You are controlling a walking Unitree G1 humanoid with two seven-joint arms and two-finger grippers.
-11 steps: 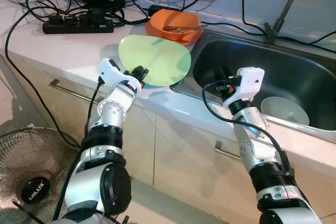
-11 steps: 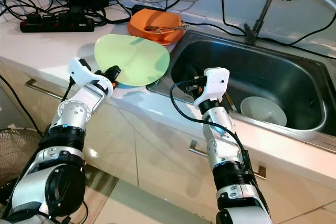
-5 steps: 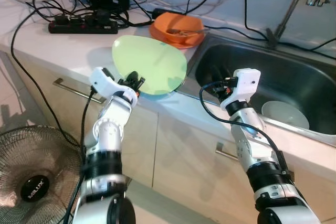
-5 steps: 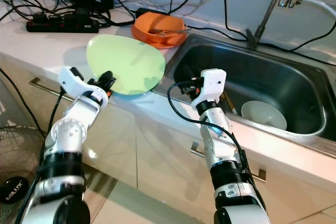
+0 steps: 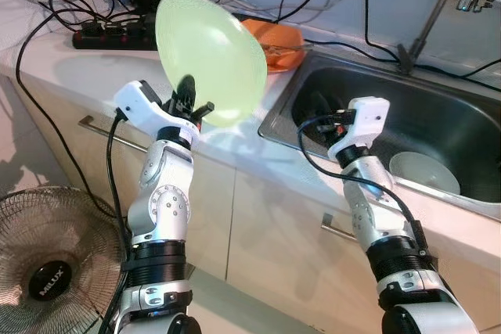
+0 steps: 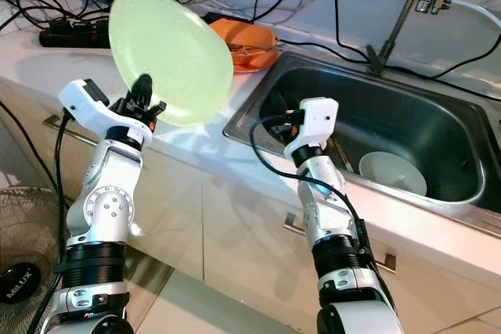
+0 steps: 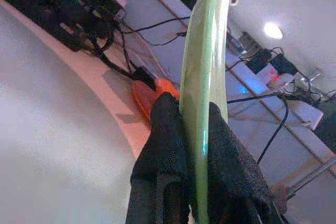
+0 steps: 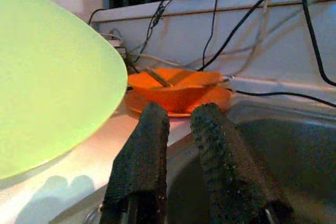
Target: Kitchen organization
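Above the white counter beside the sink, the left gripper is clamped on the lower rim of a green plate held tilted upright, seemingly light, stiff and slippery, while the right gripper hovers slightly parted, empty.

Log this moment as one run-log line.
left gripper: shut on green plate, raised tilted above counter | right gripper: open, empty, over sink edge | orange bowl: on counter
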